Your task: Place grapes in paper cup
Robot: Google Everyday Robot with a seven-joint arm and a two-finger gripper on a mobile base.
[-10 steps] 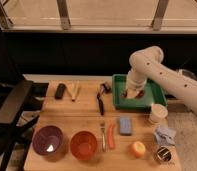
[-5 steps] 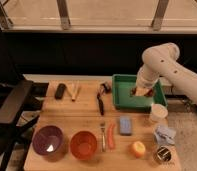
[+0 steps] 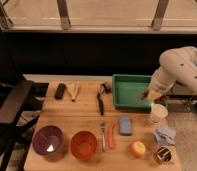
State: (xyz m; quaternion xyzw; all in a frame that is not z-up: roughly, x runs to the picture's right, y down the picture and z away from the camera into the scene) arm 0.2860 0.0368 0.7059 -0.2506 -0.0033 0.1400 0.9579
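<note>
**Gripper above the paper cup, at the green tray's right end**

At the right end of the wooden table (image 3: 82, 117), the gripper (image 3: 153, 98) hangs from the white arm (image 3: 179, 72) over the right edge of the green tray (image 3: 123, 92), just above the paper cup (image 3: 158, 113). Whether its fingers are apart or together cannot be told. A dark reddish bit at the gripper, close over the cup's rim, may be the grapes (image 3: 163, 99), but this is too small to be sure of. The cup stands upright just in front of the tray's near right corner, above a crumpled blue cloth (image 3: 165, 135). Along the near edge stand a purple bowl (image 3: 47, 140), an orange bowl (image 3: 84, 144), a fork (image 3: 103, 136), an orange-red stick (image 3: 111, 135), a yellow-orange fruit (image 3: 125, 125) and a dark can (image 3: 163, 154)
</note>
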